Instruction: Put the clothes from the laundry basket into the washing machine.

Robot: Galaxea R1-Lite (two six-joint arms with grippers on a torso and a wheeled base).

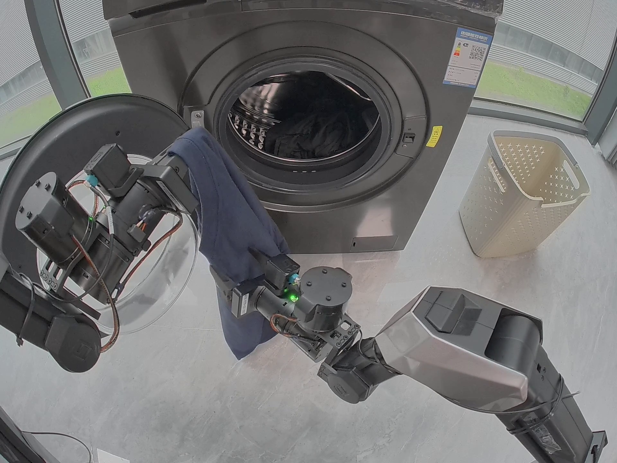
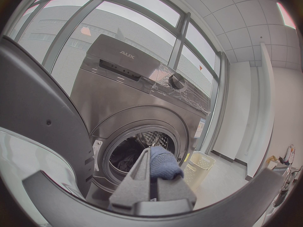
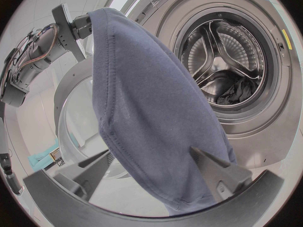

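A dark blue garment hangs in front of the open washing machine, below and left of its round opening. My left gripper is shut on the garment's top edge. Lower down, my right gripper stands open, its two fingers wide apart on either side of the hanging cloth. Dark clothes lie at the bottom of the drum. The cream laundry basket stands on the floor to the right of the machine; I see nothing inside it.
The machine's round glass door is swung open to the left, right behind my left arm. Pale tiled floor lies in front of the machine. Windows run behind it.
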